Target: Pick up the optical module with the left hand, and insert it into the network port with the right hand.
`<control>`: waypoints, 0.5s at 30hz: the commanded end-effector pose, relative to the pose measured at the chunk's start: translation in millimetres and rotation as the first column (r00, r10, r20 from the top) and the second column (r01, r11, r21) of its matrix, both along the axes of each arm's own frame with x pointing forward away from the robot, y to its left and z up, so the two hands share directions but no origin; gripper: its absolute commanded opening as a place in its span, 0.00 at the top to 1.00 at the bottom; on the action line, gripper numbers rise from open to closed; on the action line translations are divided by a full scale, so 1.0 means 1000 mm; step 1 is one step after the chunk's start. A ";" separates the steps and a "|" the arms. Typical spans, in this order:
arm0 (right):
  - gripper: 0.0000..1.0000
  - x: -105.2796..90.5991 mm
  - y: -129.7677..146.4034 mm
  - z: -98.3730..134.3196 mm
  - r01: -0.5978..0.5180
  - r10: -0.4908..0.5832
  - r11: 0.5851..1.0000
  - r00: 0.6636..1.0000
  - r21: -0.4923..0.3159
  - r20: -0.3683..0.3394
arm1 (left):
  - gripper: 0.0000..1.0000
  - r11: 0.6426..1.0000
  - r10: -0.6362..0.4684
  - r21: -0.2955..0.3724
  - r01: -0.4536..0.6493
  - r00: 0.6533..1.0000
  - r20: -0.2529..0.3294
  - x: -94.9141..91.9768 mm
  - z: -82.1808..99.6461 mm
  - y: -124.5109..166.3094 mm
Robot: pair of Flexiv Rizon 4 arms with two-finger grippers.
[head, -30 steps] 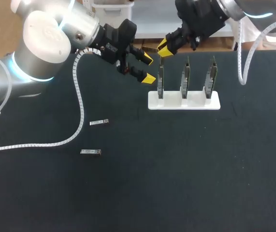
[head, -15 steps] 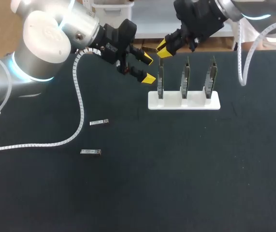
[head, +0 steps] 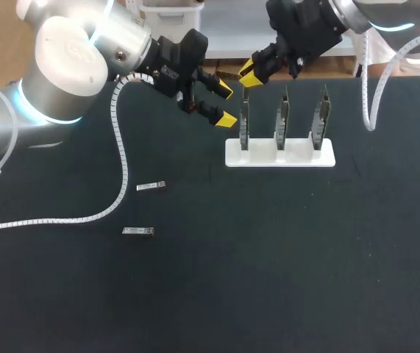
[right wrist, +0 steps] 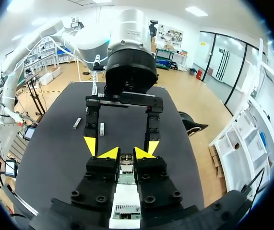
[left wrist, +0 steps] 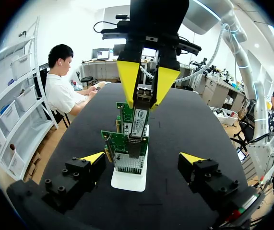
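Observation:
My right gripper [head: 249,73] hangs over the leftmost of three upright network cards [head: 245,123] on a white stand [head: 279,154]. It is shut on a silver optical module [left wrist: 139,117], whose lower end meets that green card [left wrist: 122,143]. In the right wrist view the module [right wrist: 125,163] sits between my right gripper's [right wrist: 125,154] fingers. My left gripper [head: 226,104] stands open and empty just left of that card, facing it. In the left wrist view, my left gripper's [left wrist: 141,158] tips flank the card without touching it.
Two spare optical modules [head: 151,186] [head: 138,232] lie on the black table at the left of the middle. The left arm's white cable [head: 118,147] trails across the table's left side. The two other cards [head: 282,118] [head: 320,118] stand to the right.
My right gripper has barely shifted with the module in it. The left arm and the things on the table have stayed put.

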State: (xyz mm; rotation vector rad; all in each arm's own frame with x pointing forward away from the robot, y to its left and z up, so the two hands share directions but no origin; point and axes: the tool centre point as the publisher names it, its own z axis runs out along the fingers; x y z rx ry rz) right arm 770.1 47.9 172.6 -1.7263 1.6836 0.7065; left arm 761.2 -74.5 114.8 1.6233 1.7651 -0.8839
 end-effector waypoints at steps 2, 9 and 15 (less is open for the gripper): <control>1.00 0.002 -0.001 0.000 -0.013 0.013 1.000 1.000 -0.002 0.000 | 0.00 1.000 -0.002 0.003 0.002 1.000 -0.002 0.001 0.000 0.000; 1.00 0.001 -0.002 0.000 -0.020 0.020 1.000 1.000 -0.005 -0.002 | 0.00 1.000 -0.002 0.003 0.002 1.000 -0.002 0.001 0.000 0.000; 1.00 0.002 -0.001 0.000 -0.015 0.015 1.000 1.000 0.000 0.000 | 0.00 1.000 -0.002 0.003 0.002 1.000 -0.002 0.001 0.000 0.000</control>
